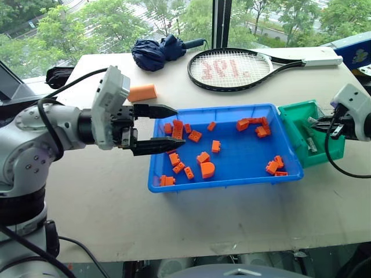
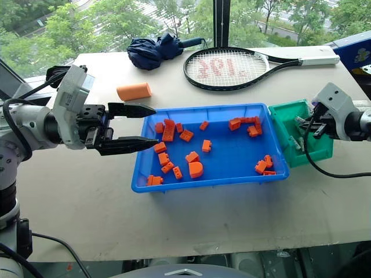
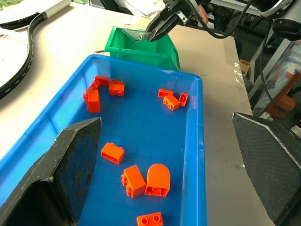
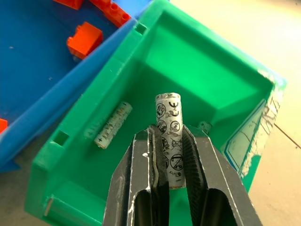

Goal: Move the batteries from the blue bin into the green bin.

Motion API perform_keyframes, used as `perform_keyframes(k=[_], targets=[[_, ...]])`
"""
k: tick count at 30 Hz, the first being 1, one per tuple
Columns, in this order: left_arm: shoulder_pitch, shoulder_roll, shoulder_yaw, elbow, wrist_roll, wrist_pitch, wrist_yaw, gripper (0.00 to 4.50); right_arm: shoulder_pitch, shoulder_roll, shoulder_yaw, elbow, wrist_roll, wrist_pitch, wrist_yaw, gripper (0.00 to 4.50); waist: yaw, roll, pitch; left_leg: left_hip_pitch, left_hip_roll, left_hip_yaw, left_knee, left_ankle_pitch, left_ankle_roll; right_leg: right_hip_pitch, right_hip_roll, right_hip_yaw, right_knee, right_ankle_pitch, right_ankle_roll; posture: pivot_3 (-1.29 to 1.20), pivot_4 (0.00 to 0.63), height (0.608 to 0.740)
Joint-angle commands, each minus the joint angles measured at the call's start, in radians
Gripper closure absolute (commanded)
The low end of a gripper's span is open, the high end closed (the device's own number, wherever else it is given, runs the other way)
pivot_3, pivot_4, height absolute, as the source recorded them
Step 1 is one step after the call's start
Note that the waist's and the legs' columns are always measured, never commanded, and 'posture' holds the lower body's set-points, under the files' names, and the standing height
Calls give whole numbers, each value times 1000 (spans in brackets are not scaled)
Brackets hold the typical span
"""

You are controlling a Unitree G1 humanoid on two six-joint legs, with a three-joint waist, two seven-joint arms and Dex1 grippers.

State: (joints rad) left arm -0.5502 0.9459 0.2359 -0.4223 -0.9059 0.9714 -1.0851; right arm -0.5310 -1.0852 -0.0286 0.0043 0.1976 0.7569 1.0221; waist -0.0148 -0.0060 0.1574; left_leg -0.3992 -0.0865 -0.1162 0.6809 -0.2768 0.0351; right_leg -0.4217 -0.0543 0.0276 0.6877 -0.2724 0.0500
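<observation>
The two head views are looking forward and down over the table [image 1: 174, 226], sharing nearly everything. The left wrist camera is facing along the blue bin [image 3: 197, 141]; the right one is hovering close above the green bin [image 4: 207, 80].

Left arm [image 1: 55, 124]: silver-grey rounded metal housings with small dark screws, a black band at the joint, ending in a white boxy wrist block. A black cable loops over the forearm to that block. Left gripper [image 1: 161, 128]: black body, two long black tapered fingers [image 1: 157, 145] with a rough, speckled inner face. Right arm [image 2: 339, 116]: pale grey-white wrist housing with angular edges, beside the green bin [image 2: 284, 116]; a black cable curls beneath it. Right gripper [image 4: 164, 165]: two dark grey fingers with ribbed inner pads, scuffed at the edges.
</observation>
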Motion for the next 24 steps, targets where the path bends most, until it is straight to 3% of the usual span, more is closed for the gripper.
perform_keyframes(k=[1, 3, 8, 11, 16, 20, 24], targets=[[-28, 6, 0, 15, 3, -45, -6, 0, -10, -10, -31, 6, -27, -49, -42, 3448, 2, 0, 0, 0, 0, 0, 0, 0, 0, 0, 0, 0, 0, 0, 0, 0, 150, 740], [-31, 8, -4, 23, 1, -56, -11, 0, 4, -17, -35, -4, -22, -50, -39, 2680, 3, 0, 0, 0, 0, 0, 0, 0, 0, 0, 0, 0, 0, 0, 0, 0, 150, 740], [1, 23, -3, 37, 33, -109, -34, 0, 54, -17, -89, -63, 5, -25, -55, 57, 5, 0, 0, 0, 0, 0, 0, 0, 0, 0, 0, 0, 0, 0, 0, 0, 150, 740], [46, 26, 17, 53, 69, -166, -44, 0, 100, 18, -180, -138, 84, 3, -55, 57, 5, 0, 0, 0, 0, 0, 0, 0, 0, 0, 0, 0, 0, 0, 0, 0, 150, 740], [230, 43, 71, 108, 177, -293, -68, 0, 328, 119, -426, -330, 244, 9, -24, 57, 6, 1, 0, 1, 1, -1, -4, 0, 0, 1, 0, -1, -3, 0, 0, 0, 150, 740], [430, 18, 129, 149, 268, -392, -51, 0, 583, 208, -611, -384, 280, -104, 42, 57, 12, 1, 0, 2, 0, 0, -5, 0, 0, 2, 0, 0, -5, 0, 0, 0, 150, 740], [616, -53, 164, 145, 352, -557, -42, 0, 792, 293, -700, -388, 306, -230, 113, 57, 27, 1, -1, 6, 1, 0, -10, 0, 1, 6, 0, 0, -10, 0, 0, 0, 150, 740]])
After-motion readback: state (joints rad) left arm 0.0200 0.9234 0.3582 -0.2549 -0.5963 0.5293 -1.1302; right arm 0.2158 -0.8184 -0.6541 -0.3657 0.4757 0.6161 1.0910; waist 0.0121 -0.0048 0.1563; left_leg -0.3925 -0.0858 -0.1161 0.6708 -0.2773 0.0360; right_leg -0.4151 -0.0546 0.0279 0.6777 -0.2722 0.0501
